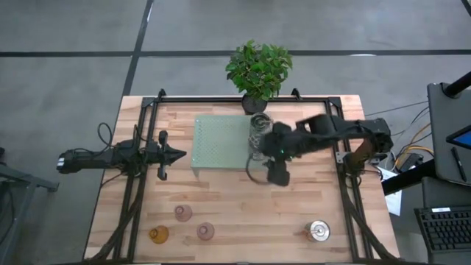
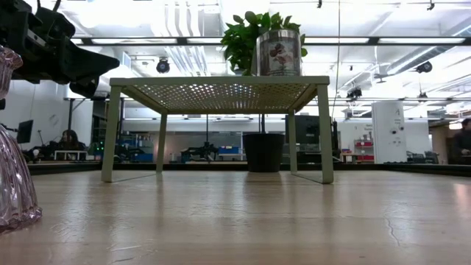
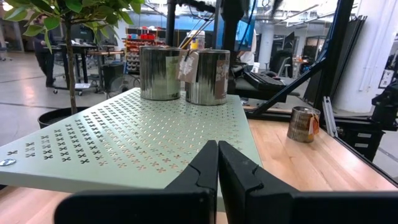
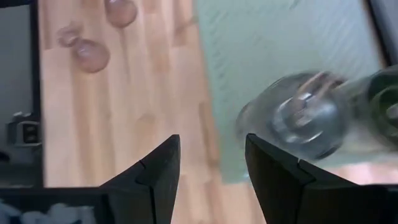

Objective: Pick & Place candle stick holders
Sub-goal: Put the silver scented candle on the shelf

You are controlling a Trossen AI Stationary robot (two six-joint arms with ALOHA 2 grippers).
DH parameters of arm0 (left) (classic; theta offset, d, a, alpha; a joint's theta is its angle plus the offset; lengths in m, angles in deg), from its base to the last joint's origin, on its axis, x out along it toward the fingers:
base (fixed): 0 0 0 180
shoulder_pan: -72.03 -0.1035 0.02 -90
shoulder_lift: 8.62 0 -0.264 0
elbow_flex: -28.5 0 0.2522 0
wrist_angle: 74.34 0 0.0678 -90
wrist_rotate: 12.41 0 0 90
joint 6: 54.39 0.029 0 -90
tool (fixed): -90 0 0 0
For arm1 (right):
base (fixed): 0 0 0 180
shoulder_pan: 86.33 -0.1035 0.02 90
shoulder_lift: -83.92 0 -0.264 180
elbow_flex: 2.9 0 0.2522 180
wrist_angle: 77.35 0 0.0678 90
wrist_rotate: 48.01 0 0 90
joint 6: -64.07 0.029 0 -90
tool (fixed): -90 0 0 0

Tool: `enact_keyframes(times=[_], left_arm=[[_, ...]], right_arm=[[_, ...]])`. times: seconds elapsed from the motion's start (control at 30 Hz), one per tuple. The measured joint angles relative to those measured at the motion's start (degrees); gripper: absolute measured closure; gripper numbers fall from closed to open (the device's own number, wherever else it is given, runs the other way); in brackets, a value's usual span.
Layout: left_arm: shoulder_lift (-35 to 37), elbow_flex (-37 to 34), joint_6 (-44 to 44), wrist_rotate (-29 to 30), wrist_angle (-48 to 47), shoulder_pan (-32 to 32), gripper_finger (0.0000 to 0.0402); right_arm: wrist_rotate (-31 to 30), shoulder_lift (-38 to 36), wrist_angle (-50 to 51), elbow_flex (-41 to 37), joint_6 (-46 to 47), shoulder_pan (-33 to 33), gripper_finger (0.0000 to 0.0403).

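Note:
Two silver candle stick holders (image 3: 160, 73) (image 3: 207, 76) stand upright on the pale green perforated stand (image 1: 217, 143), near its far right corner. A third silver holder (image 1: 318, 231) stands on the table at the near right. Three tinted glass holders, two pinkish (image 1: 182, 213) (image 1: 205, 232) and one amber (image 1: 158, 235), stand at the near left. My right gripper (image 4: 208, 162) hangs open and slanting down over the stand's right edge, just to the near side of the nearer silver holder (image 4: 298, 118), and holds nothing. My left gripper (image 3: 217, 162) is shut and level, left of the stand.
A leafy plant in a black pot (image 1: 257, 70) stands at the table's far edge behind the stand. Black frame rails (image 1: 140, 184) run along the table's left and right sides. Bare wood lies between the stand and the near holders.

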Motion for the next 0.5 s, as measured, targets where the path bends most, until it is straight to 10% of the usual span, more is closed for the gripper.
enact_keyframes(times=[0.5], left_arm=[[0.0, 0.0, 0.0, 0.0, 0.0, 0.0, 0.0392]], right_arm=[[-1.5, 0.3, 0.7, -8.3, 32.1, -28.5, 0.0245]])
